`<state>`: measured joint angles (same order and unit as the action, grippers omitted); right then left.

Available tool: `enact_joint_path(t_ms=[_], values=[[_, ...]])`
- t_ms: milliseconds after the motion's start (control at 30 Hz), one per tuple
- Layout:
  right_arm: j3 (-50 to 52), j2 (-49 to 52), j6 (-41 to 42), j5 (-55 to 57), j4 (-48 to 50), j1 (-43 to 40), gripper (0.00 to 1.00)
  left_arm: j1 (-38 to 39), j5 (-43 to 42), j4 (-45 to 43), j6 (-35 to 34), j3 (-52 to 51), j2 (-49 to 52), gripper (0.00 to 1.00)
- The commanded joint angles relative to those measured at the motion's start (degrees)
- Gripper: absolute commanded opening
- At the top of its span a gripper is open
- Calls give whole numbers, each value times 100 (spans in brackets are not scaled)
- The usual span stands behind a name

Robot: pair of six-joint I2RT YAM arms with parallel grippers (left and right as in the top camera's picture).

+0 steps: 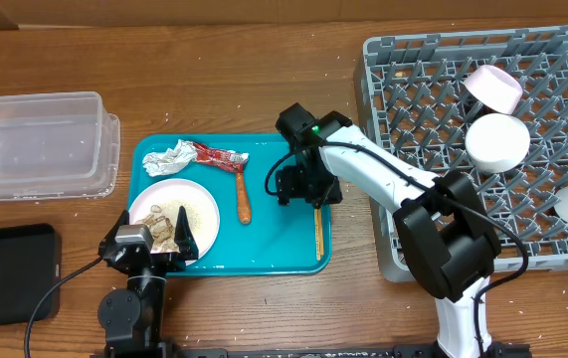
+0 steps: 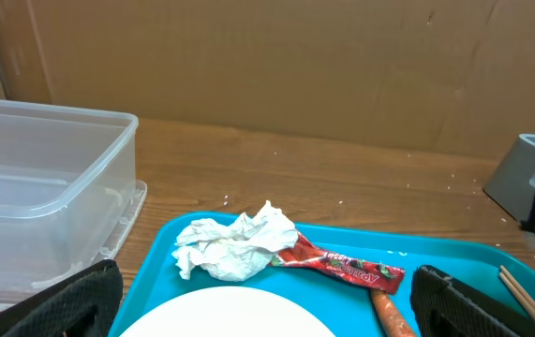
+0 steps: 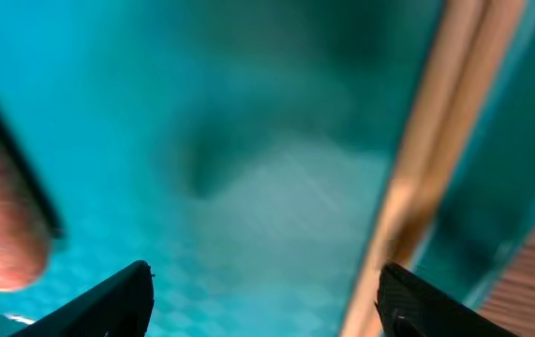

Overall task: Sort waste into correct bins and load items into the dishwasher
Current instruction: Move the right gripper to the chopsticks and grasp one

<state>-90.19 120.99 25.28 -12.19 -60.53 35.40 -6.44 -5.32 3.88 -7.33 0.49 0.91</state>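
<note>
While the right gripper (image 3: 262, 304) is hovering released and empty over the teal plastic serving tray (image 1: 274, 244), between the small brown sausage (image 1: 244, 199) and the thin wooden chopsticks (image 1: 318, 239), the left gripper (image 1: 154, 239) is gaping wide at the tray's near left corner above the round white plate (image 1: 202, 204) of beige scraps (image 1: 167, 227); the crumpled white paper wad (image 1: 169, 157) and red crinkled wrapper (image 1: 219, 156) are lying along the tray's far edge.

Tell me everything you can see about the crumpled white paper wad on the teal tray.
The crumpled white paper wad is a loosely balled, creased sheet, white with greyish folds. It lies loose in a back corner of the teal plastic tray. One end of the red crinkled wrapper meets its side. Nothing grips it.
</note>
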Motion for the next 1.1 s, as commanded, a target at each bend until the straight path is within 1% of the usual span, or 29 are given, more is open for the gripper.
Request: enact_joint_path(t_ms=[0, 200, 767, 900, 1067], values=[[26, -4, 31, -188, 94, 61, 79, -20, -9, 11, -39, -22, -55, 100], [26, -2, 28, 79, 133, 59, 79, -20, -9, 13, -39, -22, -55, 100], [24, 229, 7, 74, 195, 59, 79, -20, -9, 11, -39, -22, -55, 100], [-142, 223, 9, 50, -50, 57, 79, -20, -9, 11, -39, -22, -55, 100], [-651, 168, 2, 55, -481, 55, 79, -20, -9, 11, -39, -22, -55, 100]])
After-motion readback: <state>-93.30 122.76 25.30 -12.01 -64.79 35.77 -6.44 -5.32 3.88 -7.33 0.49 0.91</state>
